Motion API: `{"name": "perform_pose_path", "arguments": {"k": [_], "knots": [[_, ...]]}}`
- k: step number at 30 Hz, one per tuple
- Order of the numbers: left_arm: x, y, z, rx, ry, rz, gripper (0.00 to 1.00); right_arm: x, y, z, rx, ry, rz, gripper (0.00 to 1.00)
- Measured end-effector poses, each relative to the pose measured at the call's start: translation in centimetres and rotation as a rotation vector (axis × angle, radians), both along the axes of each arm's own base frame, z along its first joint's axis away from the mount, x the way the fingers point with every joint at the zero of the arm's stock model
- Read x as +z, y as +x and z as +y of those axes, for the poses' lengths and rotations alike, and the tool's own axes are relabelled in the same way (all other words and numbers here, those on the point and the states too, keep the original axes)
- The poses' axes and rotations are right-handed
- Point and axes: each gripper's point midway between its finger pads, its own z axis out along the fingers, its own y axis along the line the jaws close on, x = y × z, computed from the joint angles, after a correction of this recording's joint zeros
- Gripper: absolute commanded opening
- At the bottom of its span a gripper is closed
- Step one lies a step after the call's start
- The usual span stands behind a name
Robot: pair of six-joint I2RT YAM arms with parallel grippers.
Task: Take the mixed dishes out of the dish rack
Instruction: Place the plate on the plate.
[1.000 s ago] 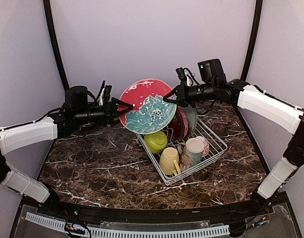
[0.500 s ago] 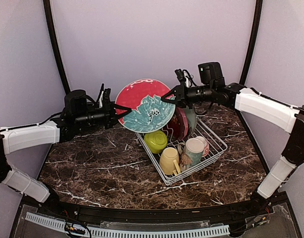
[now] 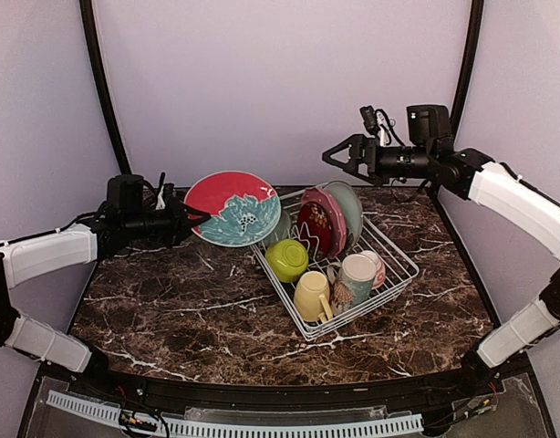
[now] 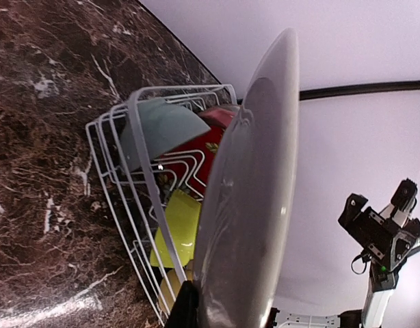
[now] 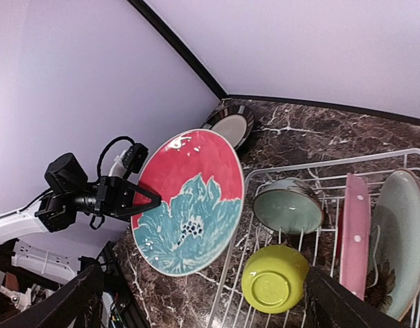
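My left gripper (image 3: 191, 219) is shut on the left rim of a red plate with a teal flower (image 3: 233, 208), held tilted in the air just left of the white wire dish rack (image 3: 394, 274). The left wrist view shows the plate's grey back (image 4: 251, 205) edge-on between the jaws of the left gripper (image 4: 224, 311). My right gripper (image 3: 333, 157) hangs open and empty, high above the rack's far end. The right wrist view looks down on the held plate (image 5: 189, 201) between that gripper's spread fingertips (image 5: 80, 301).
In the rack are a lime bowl (image 3: 286, 260), a teal bowl (image 5: 289, 205), a yellow mug (image 3: 312, 294), a cream patterned mug (image 3: 356, 276), and upright pink dotted (image 5: 355, 236) and pale green (image 5: 398, 239) plates. A dark plate (image 5: 230, 126) lies on the marble at the back left, well left of the rack.
The left gripper shut on the plate's rim, and the right gripper opened and let go. The right arm drew back up and right; the left arm carried the plate left and lower.
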Motion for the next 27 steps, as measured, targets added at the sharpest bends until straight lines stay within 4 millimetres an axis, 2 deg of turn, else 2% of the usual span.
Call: {"name": "perform_pose_path", "arguments": {"k": [3, 4, 5, 8, 13, 21, 27], "knots": [[0.0, 0.8, 3.6, 0.105, 0.031, 0.023, 0.01, 0.8, -0.1, -1.9, -0.044, -0.05, -0.064, 0.99], [0.6, 1.3, 6.9, 0.2, 0.047, 0.025, 0.01, 0.8, -0.3, -3.1, -0.07, -0.102, -0.106, 0.99], [0.6, 1.3, 7.0, 0.205, 0.048, 0.025, 0.01, 0.8, -0.3, -3.2, -0.072, -0.105, -0.109, 0.99], [0.6, 2.2, 10.4, 0.301, 0.058, 0.038, 0.01, 0.2, -0.6, -4.4, -0.098, -0.161, -0.137, 0.99], [-1.4, 4.7, 15.6, 0.449, 0.106, 0.112, 0.01, -0.9, -0.8, -6.4, -0.15, -0.236, -0.152, 0.99], [-6.5, 10.6, 21.9, 0.585, 0.116, 0.244, 0.01, -1.1, -0.9, -7.8, -0.205, -0.277, -0.157, 0.99], [-9.7, 15.5, 24.5, 0.604, 0.057, 0.28, 0.01, -1.3, -1.0, -8.5, -0.235, -0.295, -0.141, 0.99]]}}
